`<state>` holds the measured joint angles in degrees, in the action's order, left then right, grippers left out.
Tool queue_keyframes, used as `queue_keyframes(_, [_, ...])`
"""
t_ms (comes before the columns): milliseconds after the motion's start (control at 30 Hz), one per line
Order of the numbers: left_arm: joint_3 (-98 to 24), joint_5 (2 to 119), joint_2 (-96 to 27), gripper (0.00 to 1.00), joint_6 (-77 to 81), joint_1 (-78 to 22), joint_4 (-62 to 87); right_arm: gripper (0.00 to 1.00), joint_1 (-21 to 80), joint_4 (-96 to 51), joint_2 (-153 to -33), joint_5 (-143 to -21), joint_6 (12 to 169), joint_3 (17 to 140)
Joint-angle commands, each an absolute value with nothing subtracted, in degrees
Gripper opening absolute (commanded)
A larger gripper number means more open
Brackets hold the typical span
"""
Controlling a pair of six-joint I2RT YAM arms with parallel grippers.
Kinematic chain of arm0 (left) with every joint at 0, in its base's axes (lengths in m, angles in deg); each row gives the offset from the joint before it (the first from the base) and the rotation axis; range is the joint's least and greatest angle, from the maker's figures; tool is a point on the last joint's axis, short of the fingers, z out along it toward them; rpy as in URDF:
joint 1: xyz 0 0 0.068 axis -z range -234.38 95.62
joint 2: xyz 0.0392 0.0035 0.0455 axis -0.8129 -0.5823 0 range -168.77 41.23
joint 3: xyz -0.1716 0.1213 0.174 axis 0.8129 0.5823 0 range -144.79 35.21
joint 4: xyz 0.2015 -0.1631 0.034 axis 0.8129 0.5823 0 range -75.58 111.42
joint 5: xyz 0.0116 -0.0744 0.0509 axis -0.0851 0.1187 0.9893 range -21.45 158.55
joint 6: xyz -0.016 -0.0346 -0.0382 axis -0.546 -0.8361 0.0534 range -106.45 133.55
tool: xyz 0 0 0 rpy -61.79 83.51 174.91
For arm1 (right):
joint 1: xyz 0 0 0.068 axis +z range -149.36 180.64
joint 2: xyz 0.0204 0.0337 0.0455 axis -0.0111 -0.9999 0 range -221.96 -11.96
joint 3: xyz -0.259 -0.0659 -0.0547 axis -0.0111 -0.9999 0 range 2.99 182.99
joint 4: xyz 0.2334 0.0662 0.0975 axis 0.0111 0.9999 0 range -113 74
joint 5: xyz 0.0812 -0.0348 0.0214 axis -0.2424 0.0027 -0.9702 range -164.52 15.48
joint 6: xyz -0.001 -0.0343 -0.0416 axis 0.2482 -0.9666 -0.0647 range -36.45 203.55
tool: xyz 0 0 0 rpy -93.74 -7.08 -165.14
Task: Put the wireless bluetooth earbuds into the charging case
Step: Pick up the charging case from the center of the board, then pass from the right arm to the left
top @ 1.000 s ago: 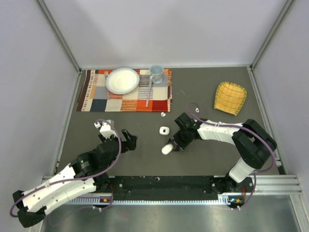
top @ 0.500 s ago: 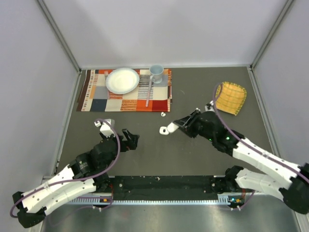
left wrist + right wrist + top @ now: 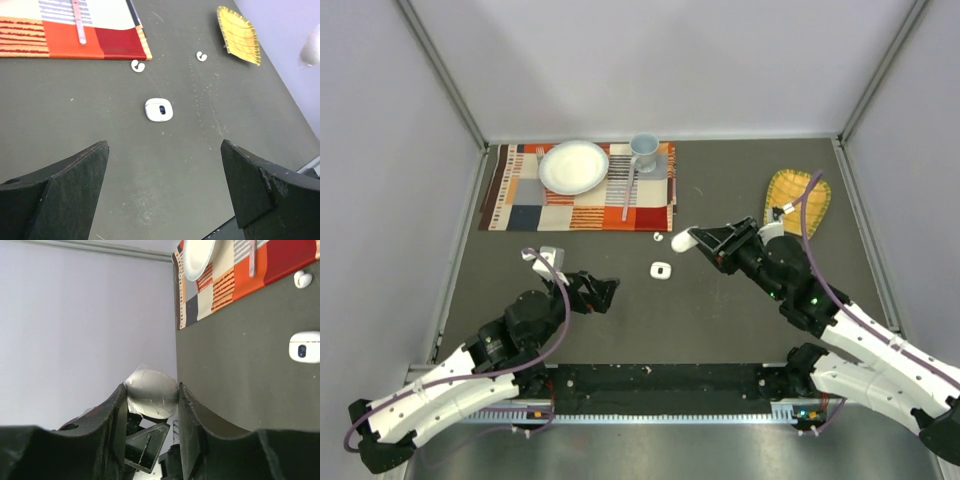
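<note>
Clamps a plain white rounded thing between the fingers of the right gripper (image 3: 698,240), lifted clear of the table (image 3: 720,330); pinches the white pebble on both flanks, as seen from the right wrist. Spreads the left gripper (image 3: 608,294) wide apart, with nothing between its fingers (image 3: 65,195), at 8 o'clock from the case and well apart from it. Shows one earbud (image 3: 658,237) on the table at 12 o'clock from the case, just beside the near right corner of the striped placemat (image 3: 520,200). Shows a second earbud (image 3: 201,56) only from the left wrist, at 3 o'clock from the first, toward the yellow woven dish (image 3: 798,200). Shows the charging case with a dark mark at 6 o'clock from the first earbud, near it. Carries a plate (image 3: 573,166), a cup (image 3: 643,150) and a spoon (image 3: 628,190) on the placemat.
</note>
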<state>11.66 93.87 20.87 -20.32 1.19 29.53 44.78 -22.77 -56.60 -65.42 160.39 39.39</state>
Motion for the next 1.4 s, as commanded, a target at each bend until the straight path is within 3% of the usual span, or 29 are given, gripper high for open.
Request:
queue_keyframes(0, [11.3, 90.0, 21.4, 0.99, -17.2, 1.2, 23.5, 0.00, 45.1, -23.2, -56.8, -68.2, 166.4, 40.7])
queue_keyframes(133, [11.2, 88.6, 21.6, 0.99, -17.9, 1.2, 23.5, 0.00, 44.8, -12.4, -59.8, -71.4, 167.0, 46.2])
queue_keyframes(667, [10.8, 82.6, 23.7, 0.99, -16.7, 1.2, 22.6, 0.00, 44.1, -12.7, -70.6, -86.9, 165.6, 51.3])
queue_keyframes(1100, [15.0, 71.9, 22.5, 0.97, -13.8, 1.2, 8.6, 0.00, 43.7, -22.6, -70.1, -89.7, 171.3, 45.8])
queue_keyframes(1367, [14.2, 72.1, 22.9, 0.95, -14.4, 1.2, 9.0, 0.00, 43.8, -40.0, -68.7, -93.8, 167.6, 43.9])
